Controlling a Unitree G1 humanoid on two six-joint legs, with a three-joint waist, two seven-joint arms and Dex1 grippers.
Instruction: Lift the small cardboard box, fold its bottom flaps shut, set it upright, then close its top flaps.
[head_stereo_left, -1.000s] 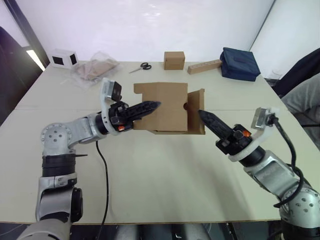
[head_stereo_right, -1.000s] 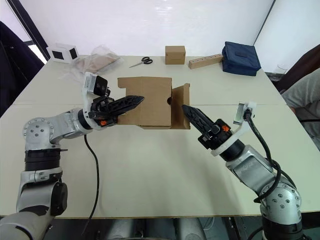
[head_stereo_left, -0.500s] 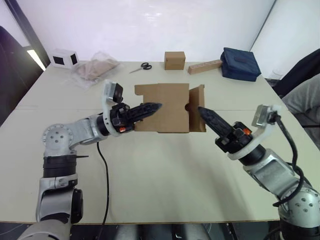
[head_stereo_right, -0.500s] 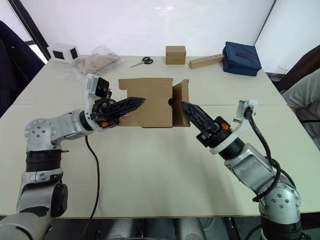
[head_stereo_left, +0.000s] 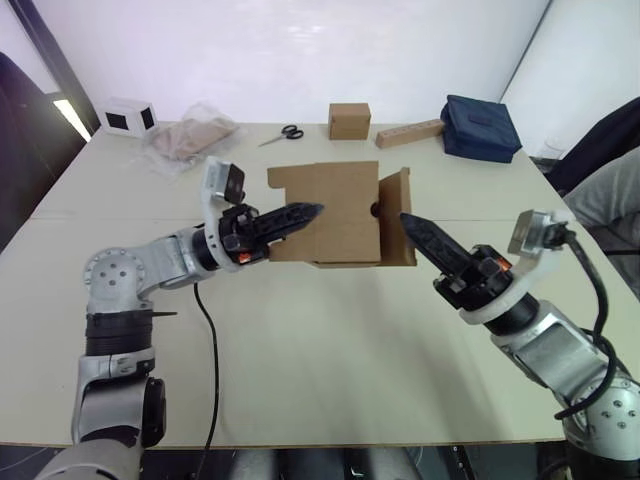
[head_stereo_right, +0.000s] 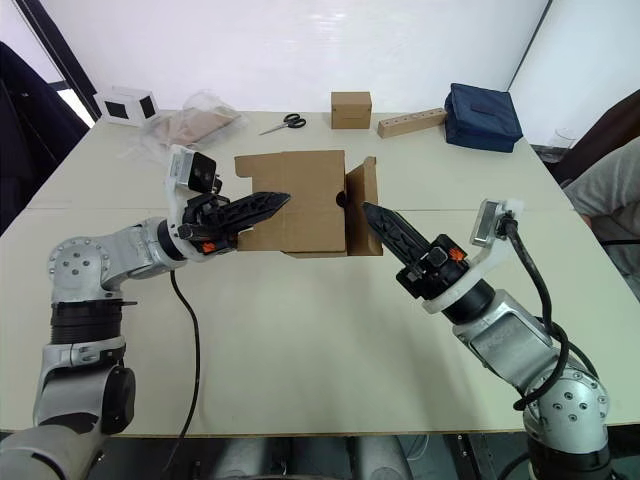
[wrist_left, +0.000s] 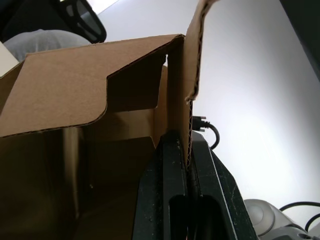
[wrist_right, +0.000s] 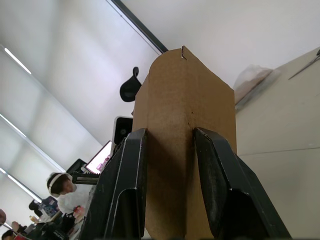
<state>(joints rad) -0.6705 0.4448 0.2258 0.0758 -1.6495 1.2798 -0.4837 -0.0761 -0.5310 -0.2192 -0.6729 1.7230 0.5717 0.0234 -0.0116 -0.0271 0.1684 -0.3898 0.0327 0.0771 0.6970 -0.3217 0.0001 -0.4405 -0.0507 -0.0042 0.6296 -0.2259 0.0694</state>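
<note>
the left claw pinched a wall of the small cardboard box mid-frame; the right claw stood apart around a flap.

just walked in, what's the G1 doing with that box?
It is holding the small plain brown cardboard box above the pale table. The left gripper is pinched shut on one cardboard panel at the box's open end. The right gripper is open, its fingers either side of a standing flap at the other end. The flaps are not yet folded shut.
</note>
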